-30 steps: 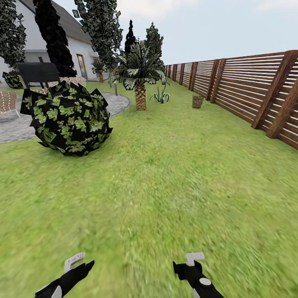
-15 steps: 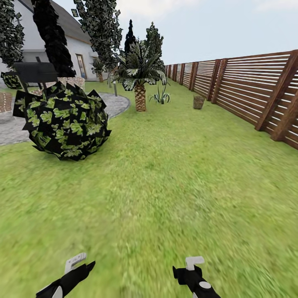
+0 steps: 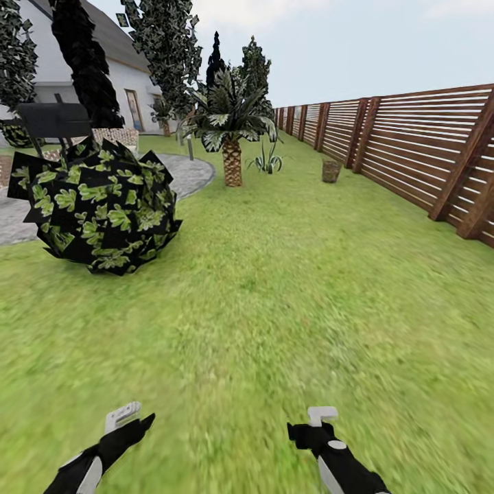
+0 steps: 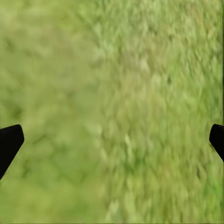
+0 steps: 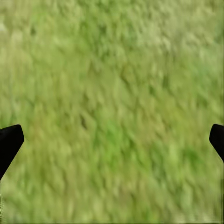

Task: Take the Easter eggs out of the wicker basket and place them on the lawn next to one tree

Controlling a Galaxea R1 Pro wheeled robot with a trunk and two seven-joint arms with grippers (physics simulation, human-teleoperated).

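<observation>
Both claws (image 4: 112,140) (image 5: 112,140) gape wide, empty; open lawn (image 3: 288,288) runs to fence (image 3: 412,144).

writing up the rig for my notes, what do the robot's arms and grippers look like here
In the head view both arms are black with white panels along the forearm. The left gripper and right gripper each end in a black body topped by a small pale grey, blocky finger piece. The right arm carries a round white disc near the wrist. In the wrist views the fingertips appear plain black. No cables or markings show.
</observation>
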